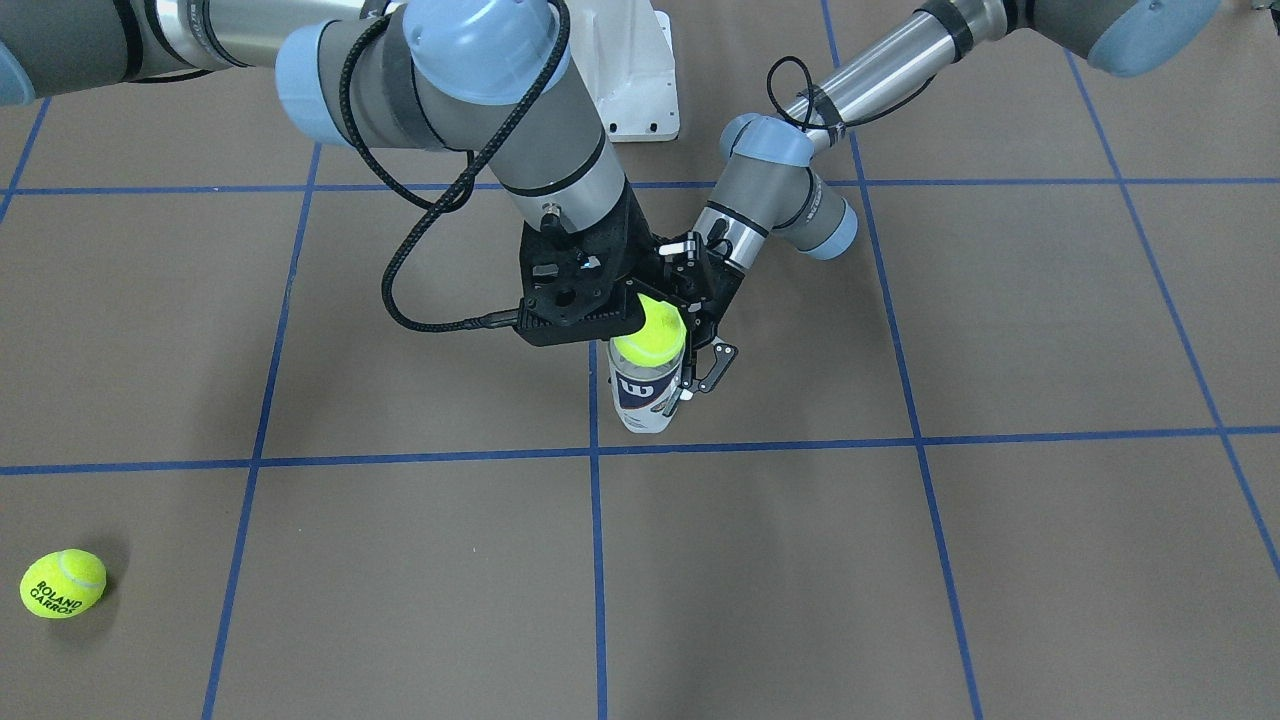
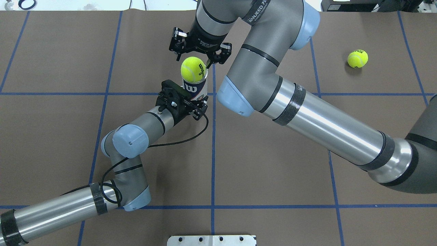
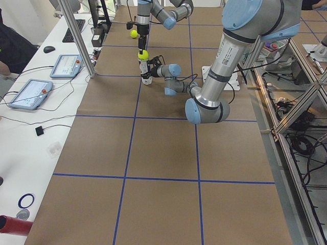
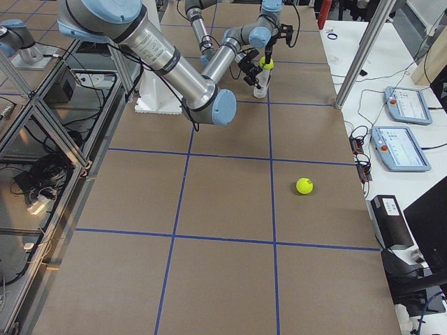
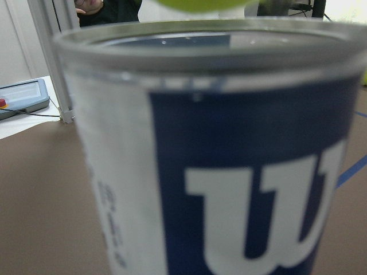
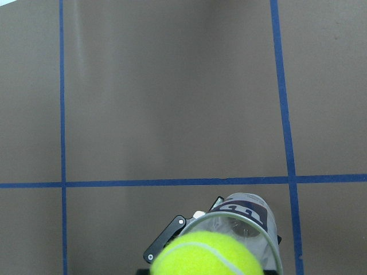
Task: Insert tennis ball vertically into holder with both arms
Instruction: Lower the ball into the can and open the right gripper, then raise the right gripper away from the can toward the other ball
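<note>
- The holder, a clear can with a navy-and-white label and a white "W", is seen standing upright on the counter, just beside a crossing of the blue tape lines.
- A tennis ball is positioned right at the holder's open mouth. Nearly all of the ball is shown above the rim, and in the left wrist view its underside is seen at about rim level.
- The ball is pinched from above by the right gripper, with one finger set on each side of it. The gripper is pointed down at a tilt over the can.
- The holder is gripped low on its side by the left gripper, whose fingers are closed around the can's body. This arm is brought in low, close over the counter.
- A second tennis ball, printed "ROLAND GARROS", is left lying on the counter well apart from the holder, on the robot's right side.
- A white base plate is bolted at the robot's edge of the counter.
</note>
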### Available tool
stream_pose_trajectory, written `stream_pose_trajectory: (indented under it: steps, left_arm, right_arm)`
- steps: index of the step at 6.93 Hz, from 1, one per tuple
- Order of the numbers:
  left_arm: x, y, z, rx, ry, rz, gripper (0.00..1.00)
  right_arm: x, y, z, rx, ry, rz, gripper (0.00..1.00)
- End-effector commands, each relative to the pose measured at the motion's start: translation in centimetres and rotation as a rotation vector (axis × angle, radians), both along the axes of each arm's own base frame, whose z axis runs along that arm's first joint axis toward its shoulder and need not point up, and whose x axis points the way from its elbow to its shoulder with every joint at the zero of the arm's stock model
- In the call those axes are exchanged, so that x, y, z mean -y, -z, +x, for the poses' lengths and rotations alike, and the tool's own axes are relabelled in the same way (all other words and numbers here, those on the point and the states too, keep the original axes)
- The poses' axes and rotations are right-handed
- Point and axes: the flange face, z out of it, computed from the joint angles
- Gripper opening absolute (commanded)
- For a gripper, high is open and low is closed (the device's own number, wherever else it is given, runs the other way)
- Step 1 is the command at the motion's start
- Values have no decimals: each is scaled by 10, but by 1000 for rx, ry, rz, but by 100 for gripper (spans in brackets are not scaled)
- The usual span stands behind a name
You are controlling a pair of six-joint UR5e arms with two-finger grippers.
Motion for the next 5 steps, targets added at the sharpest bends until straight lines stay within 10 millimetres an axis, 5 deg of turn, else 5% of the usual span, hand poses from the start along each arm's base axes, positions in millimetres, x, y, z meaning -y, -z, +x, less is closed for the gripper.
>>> stream_pose_trajectory:
  steps: [1,5]
  left_arm:
    - [0,0,0,0,0,0,75]
    - [0,0,0,0,0,0,75]
  right_arm:
    - [-1,4,3,8,-2,5,99]
    - [25,-4,35,10,-42,47,99]
